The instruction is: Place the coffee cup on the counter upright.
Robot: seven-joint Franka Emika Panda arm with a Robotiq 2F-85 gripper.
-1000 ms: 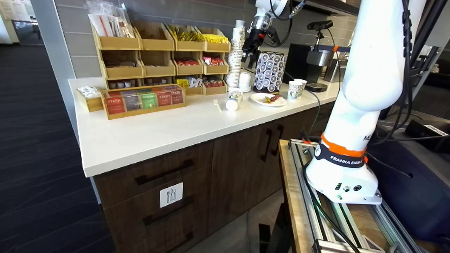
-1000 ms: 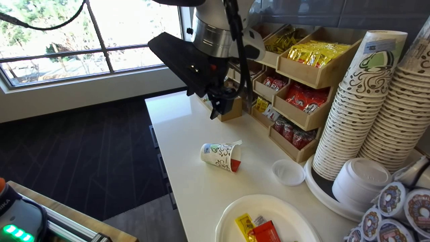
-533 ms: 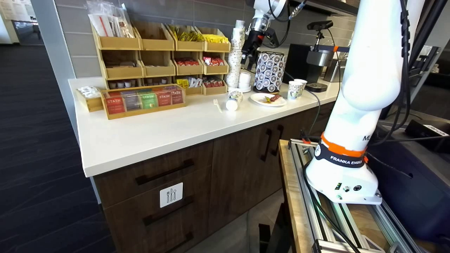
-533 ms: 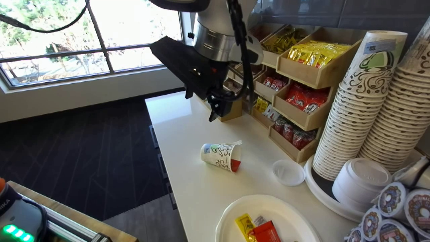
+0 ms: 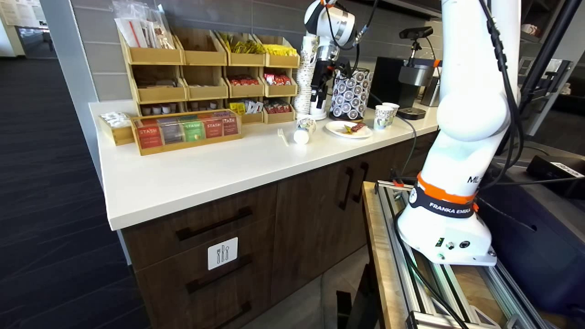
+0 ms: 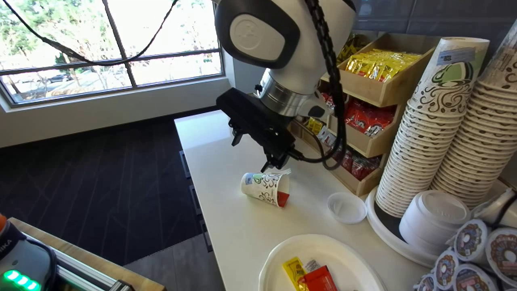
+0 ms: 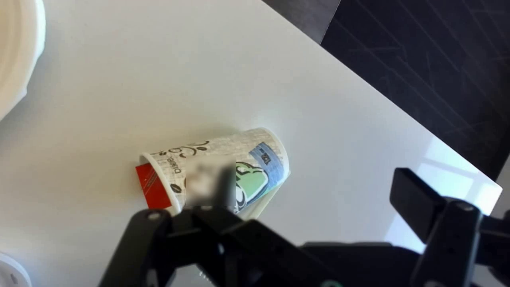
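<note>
I'd call it a kitchenette w/ self-serve coffee: counter (image 5: 196, 169) over dark cabinets (image 5: 311, 219) below the gripper (image 5: 317, 100); in an exterior view, pkt racks (image 5: 205, 58) left of it, coffee-pod holder (image 5: 351, 93) just right, cutlery sign (image 5: 222, 253) well below.

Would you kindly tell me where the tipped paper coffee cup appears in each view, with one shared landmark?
In an exterior view: the tipped paper coffee cup lies slightly above and right of centre.
In an exterior view: the coffee cup lies below centre.
Wrist view: the coffee cup lies slightly left of and below centre.
Shared landmark: the white plate, cut off at the wrist view's left edge.
</note>
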